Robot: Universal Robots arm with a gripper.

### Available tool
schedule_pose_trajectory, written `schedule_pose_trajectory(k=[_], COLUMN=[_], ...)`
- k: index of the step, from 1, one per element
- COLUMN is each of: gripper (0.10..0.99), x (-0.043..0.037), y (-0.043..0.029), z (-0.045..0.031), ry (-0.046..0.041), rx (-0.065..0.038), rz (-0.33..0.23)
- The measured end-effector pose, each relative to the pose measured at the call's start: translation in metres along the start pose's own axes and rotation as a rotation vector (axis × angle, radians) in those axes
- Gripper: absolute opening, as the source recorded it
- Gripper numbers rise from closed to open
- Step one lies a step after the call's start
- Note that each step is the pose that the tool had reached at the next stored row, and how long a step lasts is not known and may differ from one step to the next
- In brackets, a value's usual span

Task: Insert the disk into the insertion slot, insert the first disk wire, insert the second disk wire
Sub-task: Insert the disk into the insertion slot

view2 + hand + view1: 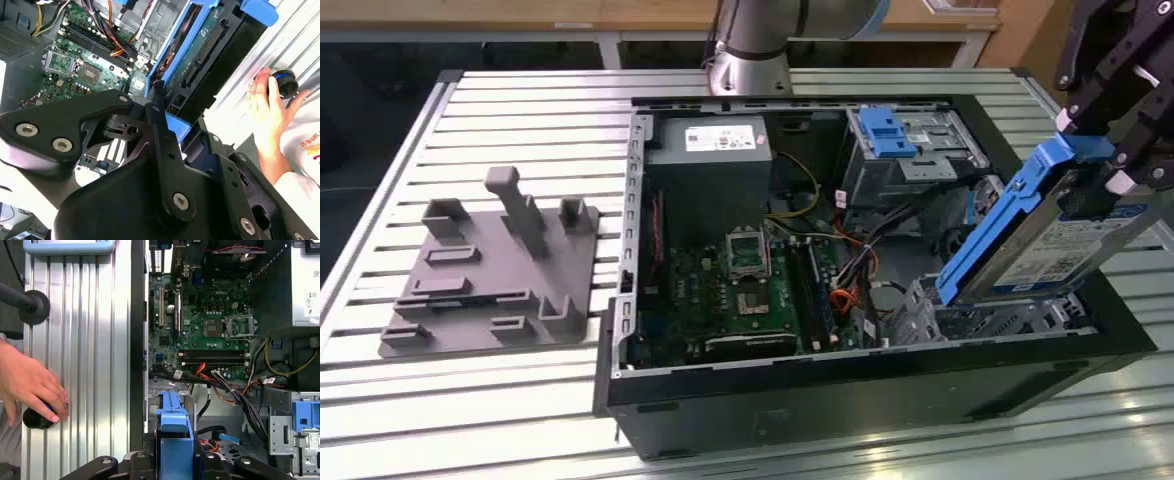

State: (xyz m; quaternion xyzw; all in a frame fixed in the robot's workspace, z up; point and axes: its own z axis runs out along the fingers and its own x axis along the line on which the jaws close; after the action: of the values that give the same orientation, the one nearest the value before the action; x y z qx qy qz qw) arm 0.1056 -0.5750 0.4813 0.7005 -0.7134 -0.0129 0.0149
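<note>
closest to the lens in the second wrist view, the black linkage of the gripper (172,117) is clamped on the blue-framed end of the disk (200,55): the claw is part open and gripping it. in the exterior view the disk hangs steeply tilted over the open computer case (854,395), toward the exterior view's right. its lower end is at the mouth of the insertion slot (923,312), the small perforated silver cage, and whether the two touch i cannot tell. the taller grey bay (907,160) with its blue latch stands further back, and loose wires (854,275) lie just beside the cage. a person's hand (32,385) rests on the slatted table outside the case. i judge the first step is in hand, with the disk not yet seated. seating it calls for squaring the carrier with the cage opening and keeping clear of the wires.
</note>
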Motion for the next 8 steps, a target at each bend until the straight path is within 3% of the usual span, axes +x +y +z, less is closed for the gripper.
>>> schedule_pose_trajectory(k=[8], gripper=[0.365], x=[0.0000], y=[0.0000], z=[0.0000], ry=[0.0001], rx=[0.000], rz=[0.000])
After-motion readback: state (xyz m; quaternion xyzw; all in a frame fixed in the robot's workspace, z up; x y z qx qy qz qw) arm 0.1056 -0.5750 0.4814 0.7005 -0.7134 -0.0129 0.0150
